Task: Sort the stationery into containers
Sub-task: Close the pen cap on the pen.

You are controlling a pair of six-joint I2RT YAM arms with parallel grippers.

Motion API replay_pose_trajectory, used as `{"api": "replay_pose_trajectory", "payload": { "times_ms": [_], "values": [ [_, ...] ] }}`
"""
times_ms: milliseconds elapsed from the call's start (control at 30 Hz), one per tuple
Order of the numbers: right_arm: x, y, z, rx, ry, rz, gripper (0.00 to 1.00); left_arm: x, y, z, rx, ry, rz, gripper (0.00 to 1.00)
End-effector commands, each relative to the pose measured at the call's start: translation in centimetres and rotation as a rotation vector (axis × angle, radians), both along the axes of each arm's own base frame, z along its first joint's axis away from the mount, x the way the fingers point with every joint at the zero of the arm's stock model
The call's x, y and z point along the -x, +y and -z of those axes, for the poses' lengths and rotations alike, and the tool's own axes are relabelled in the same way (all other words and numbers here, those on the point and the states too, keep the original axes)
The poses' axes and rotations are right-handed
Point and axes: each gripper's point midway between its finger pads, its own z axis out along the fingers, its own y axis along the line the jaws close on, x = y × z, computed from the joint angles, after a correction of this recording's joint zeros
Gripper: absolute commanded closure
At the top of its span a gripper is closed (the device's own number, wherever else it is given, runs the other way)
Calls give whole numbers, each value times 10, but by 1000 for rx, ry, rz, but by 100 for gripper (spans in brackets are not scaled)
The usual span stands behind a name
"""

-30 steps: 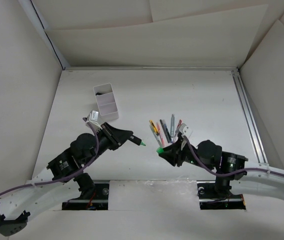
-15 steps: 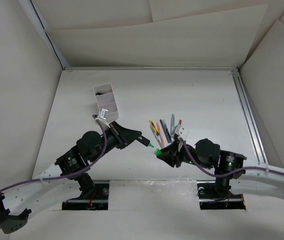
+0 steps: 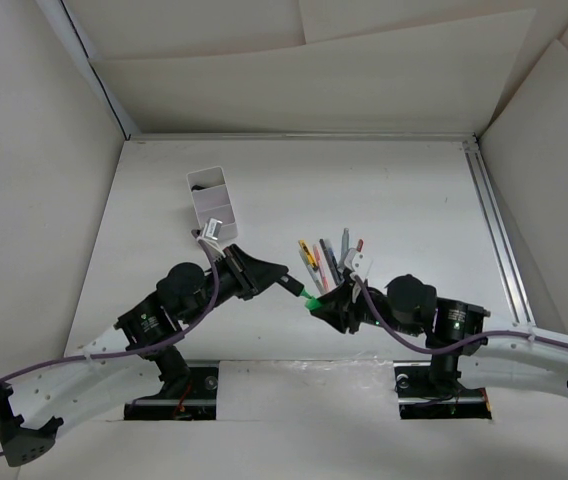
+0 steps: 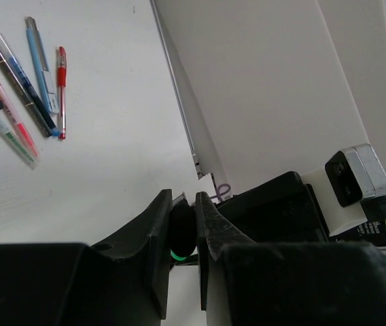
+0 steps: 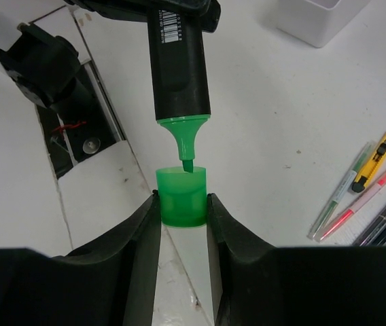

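Observation:
My left gripper (image 3: 282, 280) is shut on a stubby black highlighter (image 5: 179, 61) with a green tip (image 5: 187, 142); the highlighter's end shows between my fingers in the left wrist view (image 4: 181, 231). My right gripper (image 5: 183, 204) is shut on a green cap (image 5: 182, 198), open end up. The green tip just enters the cap's mouth; they meet in the top view (image 3: 308, 298). Several pens (image 3: 329, 262) lie fanned on the table behind my right gripper. The white three-compartment box (image 3: 213, 204) stands at the back left, something dark in its far compartment.
Pens also show at the right wrist view's right edge (image 5: 370, 197) and in the left wrist view's upper left (image 4: 23, 88). A metal rail (image 3: 494, 230) runs along the table's right side. White walls enclose the table. The arm bases stand at the near edge.
My left gripper has moved right with the highlighter and my right gripper slightly left with the cap, closing the gap until the green tip meets the cap.

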Motion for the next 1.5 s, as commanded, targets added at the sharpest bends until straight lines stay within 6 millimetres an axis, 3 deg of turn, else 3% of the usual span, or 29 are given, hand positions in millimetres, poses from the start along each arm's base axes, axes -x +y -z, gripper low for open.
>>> {"api": "replay_pose_trajectory", "payload": {
  "times_ms": [0,600,1000,1467],
  "values": [
    [1,5,-35,-77,-45,-20,76,3,-3,-14,43,-49,30,100],
    [3,-2,-39,-71,-62,-24,76,12,-2,-21,43,-95,70,100],
    [7,6,-52,-93,-82,-66,76,14,-11,-11,30,-106,113,100],
    [8,15,-52,-113,-76,-82,76,16,-8,-17,57,-139,112,100]
  ]
}}
